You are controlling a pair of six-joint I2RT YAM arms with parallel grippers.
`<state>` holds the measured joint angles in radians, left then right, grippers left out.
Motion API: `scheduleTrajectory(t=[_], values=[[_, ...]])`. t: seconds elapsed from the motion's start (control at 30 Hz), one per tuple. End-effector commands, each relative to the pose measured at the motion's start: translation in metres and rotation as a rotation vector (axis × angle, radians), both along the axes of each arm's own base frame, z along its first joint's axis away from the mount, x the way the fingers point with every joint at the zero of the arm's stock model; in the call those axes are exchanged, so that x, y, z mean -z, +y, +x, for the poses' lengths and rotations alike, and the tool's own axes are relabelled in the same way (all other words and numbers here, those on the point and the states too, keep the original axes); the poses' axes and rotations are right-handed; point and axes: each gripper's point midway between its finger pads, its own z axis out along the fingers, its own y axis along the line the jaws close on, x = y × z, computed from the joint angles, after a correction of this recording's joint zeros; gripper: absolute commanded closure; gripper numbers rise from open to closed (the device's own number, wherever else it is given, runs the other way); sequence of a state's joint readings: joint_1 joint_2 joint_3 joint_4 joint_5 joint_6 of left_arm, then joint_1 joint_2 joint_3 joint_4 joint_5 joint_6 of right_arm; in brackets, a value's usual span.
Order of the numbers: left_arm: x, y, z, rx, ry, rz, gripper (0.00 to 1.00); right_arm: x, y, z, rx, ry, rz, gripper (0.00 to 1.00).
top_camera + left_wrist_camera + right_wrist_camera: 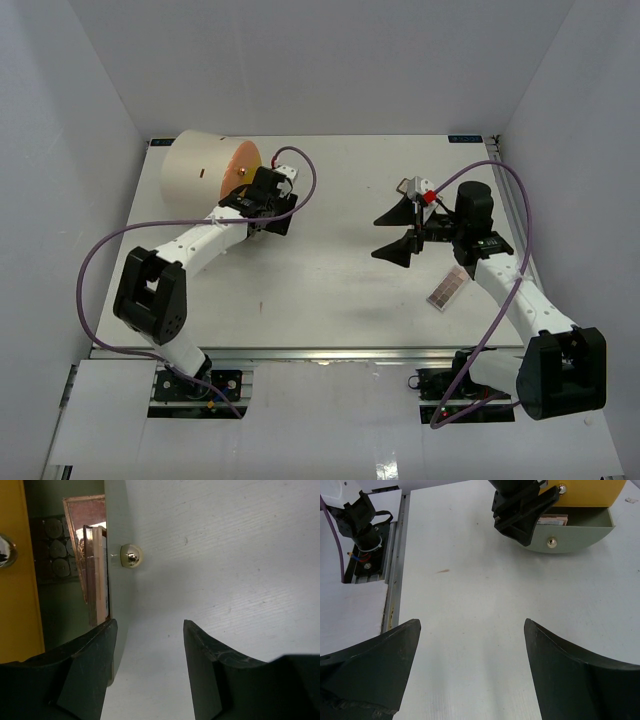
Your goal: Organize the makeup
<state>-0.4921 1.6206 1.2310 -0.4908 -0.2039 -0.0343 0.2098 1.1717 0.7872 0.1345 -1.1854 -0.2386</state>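
Note:
A brown-pink eyeshadow palette (447, 288) lies flat on the table beside my right arm. My right gripper (393, 234) is open and empty above bare table, as the right wrist view (472, 625) also shows. My left gripper (250, 197) is open and empty at the open grey-green drawer (116, 540) of the cream cylinder (200, 170). Its left finger (92, 660) is at the drawer front's edge. Another palette (95, 570) stands on edge inside the drawer. The sponges and the yellow bottle are out of view.
The drawer front has a gold knob (131, 556) and sits under the cylinder's orange-yellow face (15, 580). The right wrist view shows the same drawer (570, 535) and the left gripper (520, 510) far across the table. White walls enclose the table on three sides.

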Motion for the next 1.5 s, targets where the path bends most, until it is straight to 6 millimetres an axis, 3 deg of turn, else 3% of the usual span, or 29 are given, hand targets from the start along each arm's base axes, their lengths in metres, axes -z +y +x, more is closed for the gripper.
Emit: scheduleTrajectory(t=[0.0, 0.17, 0.47, 0.73, 0.97, 1.17, 1.47], values=[[-0.005, 0.006, 0.017, -0.023, -0.031, 0.030, 0.33, -0.007, -0.004, 0.001, -0.001, -0.036, 0.016, 0.10], [-0.005, 0.009, 0.027, -0.040, -0.037, 0.030, 0.32, -0.004, -0.006, 0.004, 0.004, -0.022, 0.015, 0.10], [-0.013, 0.025, 0.038, -0.111, -0.087, 0.074, 0.23, -0.002, -0.006, 0.005, -0.002, -0.013, 0.015, 0.10], [-0.016, 0.027, 0.039, -0.114, -0.102, 0.075, 0.22, 0.000, -0.005, 0.005, -0.008, -0.004, 0.015, 0.10], [0.001, 0.027, 0.037, -0.106, -0.065, 0.087, 0.20, 0.000, -0.005, 0.005, -0.012, 0.007, 0.015, 0.10], [0.015, 0.021, 0.030, -0.071, -0.021, 0.069, 0.28, 0.000, -0.006, 0.004, -0.013, 0.006, 0.016, 0.10], [0.011, -0.009, 0.021, 0.058, 0.026, -0.051, 0.58, 0.000, -0.006, 0.005, -0.013, 0.010, 0.017, 0.10]])
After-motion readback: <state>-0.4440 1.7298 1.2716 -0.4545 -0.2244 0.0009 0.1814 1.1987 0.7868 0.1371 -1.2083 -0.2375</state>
